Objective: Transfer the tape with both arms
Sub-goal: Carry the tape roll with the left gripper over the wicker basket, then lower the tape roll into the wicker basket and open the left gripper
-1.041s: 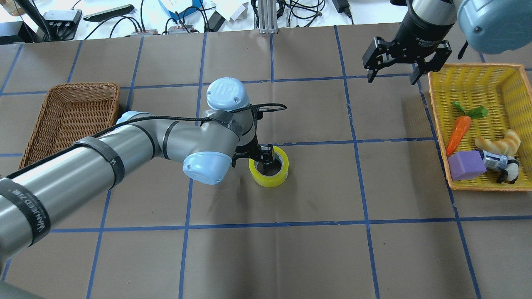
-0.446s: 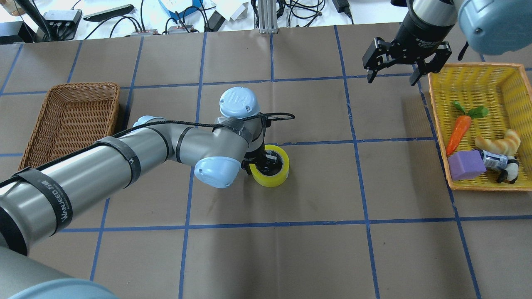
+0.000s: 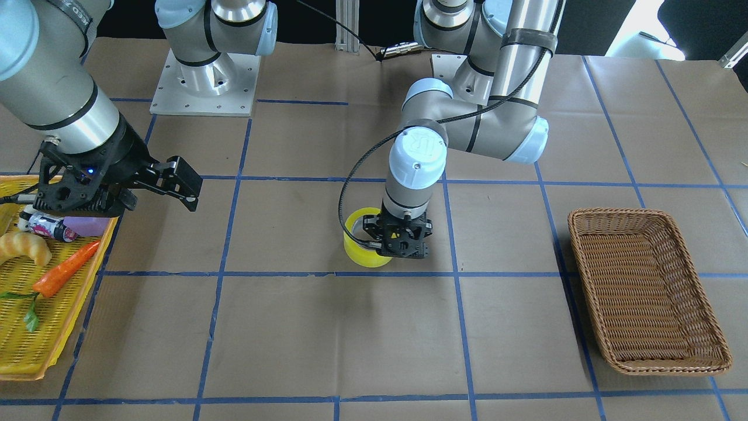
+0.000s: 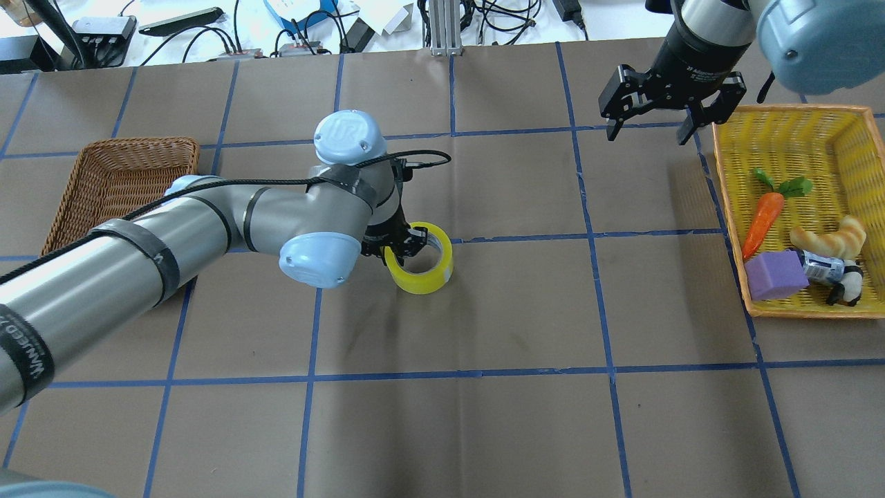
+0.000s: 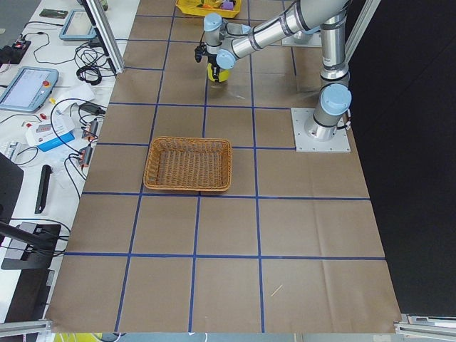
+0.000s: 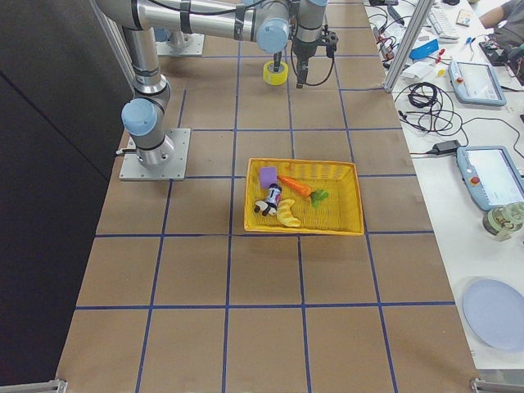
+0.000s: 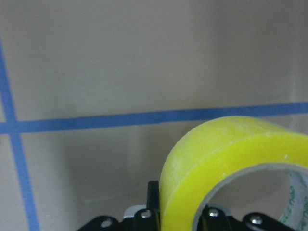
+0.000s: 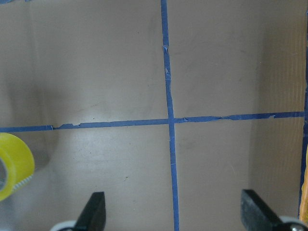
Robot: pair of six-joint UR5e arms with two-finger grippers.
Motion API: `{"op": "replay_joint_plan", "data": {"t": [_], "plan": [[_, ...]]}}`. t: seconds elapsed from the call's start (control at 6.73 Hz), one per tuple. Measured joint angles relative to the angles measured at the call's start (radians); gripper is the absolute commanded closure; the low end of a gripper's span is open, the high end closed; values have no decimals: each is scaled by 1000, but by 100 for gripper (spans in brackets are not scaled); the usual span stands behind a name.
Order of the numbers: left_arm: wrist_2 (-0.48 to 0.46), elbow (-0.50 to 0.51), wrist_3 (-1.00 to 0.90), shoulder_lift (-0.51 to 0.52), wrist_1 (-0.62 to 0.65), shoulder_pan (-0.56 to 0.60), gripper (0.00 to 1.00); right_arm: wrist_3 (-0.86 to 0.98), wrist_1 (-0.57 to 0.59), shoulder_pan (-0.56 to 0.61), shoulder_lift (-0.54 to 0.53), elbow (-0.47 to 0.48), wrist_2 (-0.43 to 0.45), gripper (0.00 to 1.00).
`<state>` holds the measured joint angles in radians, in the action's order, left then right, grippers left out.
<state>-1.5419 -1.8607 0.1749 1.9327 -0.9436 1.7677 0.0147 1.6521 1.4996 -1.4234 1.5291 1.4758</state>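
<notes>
left tool [image 4: 399,247] — clamped on tape [image 4: 423,280] wall | right tool [image 4: 648,135] — spread, well apart

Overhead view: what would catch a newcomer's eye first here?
The bright yellow tape stands out mid-table, its wall pinched by the left gripper. Next comes the open right gripper, hovering beside the yellow basket that holds a toy carrot at the right edge. A brown wicker basket sits at the far left.
</notes>
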Motion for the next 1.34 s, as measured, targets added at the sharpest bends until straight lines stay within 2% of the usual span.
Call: {"op": "replay_joint_plan", "data": {"t": [0.15, 0.45, 0.74, 0.89, 1.04, 1.19, 1.34], "plan": [[0, 31, -45, -22, -17, -104, 99, -8, 0, 5, 0, 3, 1, 0], [-15, 163, -303, -20, -97, -333, 99, -30, 2, 12, 0, 5, 4, 0], [-179, 269, -615, 6, -139, -501, 95, -34, 3, 13, 0, 6, 3, 0], [-232, 273, -704, 24, -140, -578, 91, -35, 4, 13, 0, 6, 2, 0], [-249, 271, -737, 54, -140, -640, 58, -35, 3, 13, 0, 7, 0, 0], [-254, 270, -748, 86, -139, -677, 1, -36, 3, 13, 0, 8, -1, 0], [-251, 272, -751, 103, -139, -693, 0, -36, 3, 13, -1, 9, -1, 0]]}}
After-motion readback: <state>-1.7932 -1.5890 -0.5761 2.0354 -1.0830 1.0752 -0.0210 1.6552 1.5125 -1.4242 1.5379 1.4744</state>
